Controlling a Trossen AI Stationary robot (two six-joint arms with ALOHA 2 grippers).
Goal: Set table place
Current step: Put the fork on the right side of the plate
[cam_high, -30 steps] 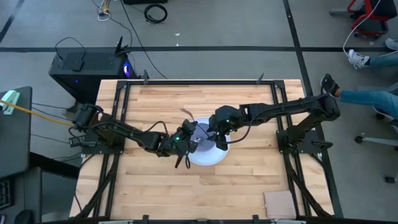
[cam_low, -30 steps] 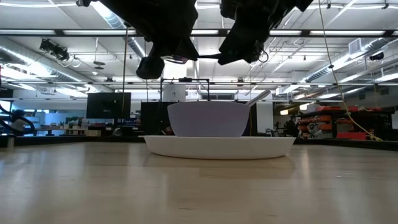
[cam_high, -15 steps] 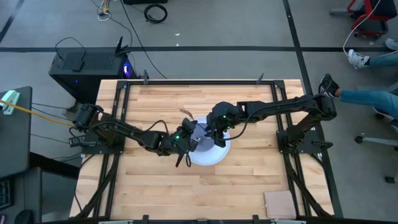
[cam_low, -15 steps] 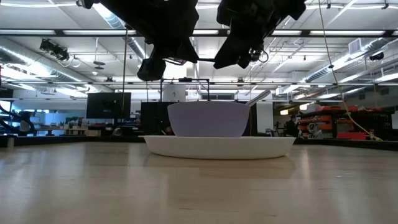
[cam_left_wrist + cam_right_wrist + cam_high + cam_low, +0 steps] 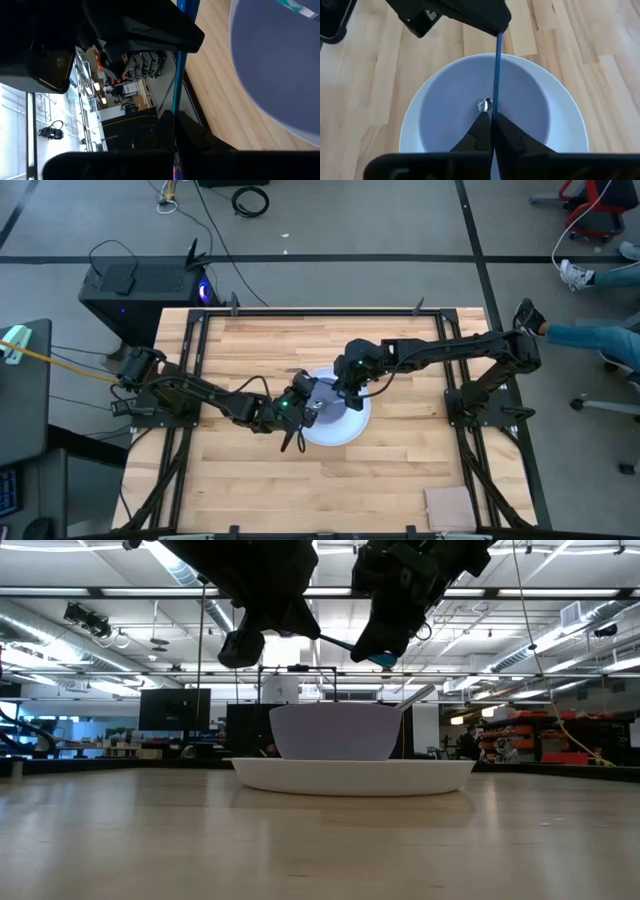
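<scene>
A white plate point(image 5: 340, 436) lies mid-table with a lavender bowl point(image 5: 445, 110) on it. A spoon point(image 5: 416, 697) leans in the bowl, its handle sticking out over the rim. Above the bowl a fork with a thin blue-teal handle point(image 5: 497, 70) hangs in the air between both grippers. My left gripper point(image 5: 302, 400) is shut on it at the plate's left side. My right gripper point(image 5: 345, 384) is shut on it over the bowl. The fork's head sticks out past my left gripper, on its far side. My left gripper pinches the fork's handle point(image 5: 174, 102) between its two fingers, at the end where a bit of purple shows. The fingers lie along the handle. The fork is lifted clear above the bowl. My right gripper pinches the handle's other end point(image 5: 495, 107) between its two fingers, reaching in from above at a slant. The teal tip point(image 5: 383, 660) sticks out just below the fingers. The handle runs straight on to my left gripper, clear of the bowl.
Black rails point(image 5: 320, 311) edge the wooden table point(image 5: 400, 470). A cardboard piece point(image 5: 450, 506) lies at the near right corner. A black box point(image 5: 140, 285) stands beyond the far left corner. A person's legs point(image 5: 590, 335) show beyond the right edge.
My right gripper has moved toward the table's far edge and a little left, over the bowl, and has shut on the free end of the fork's handle. My left gripper has kept the fork nearly still above the bowl.
</scene>
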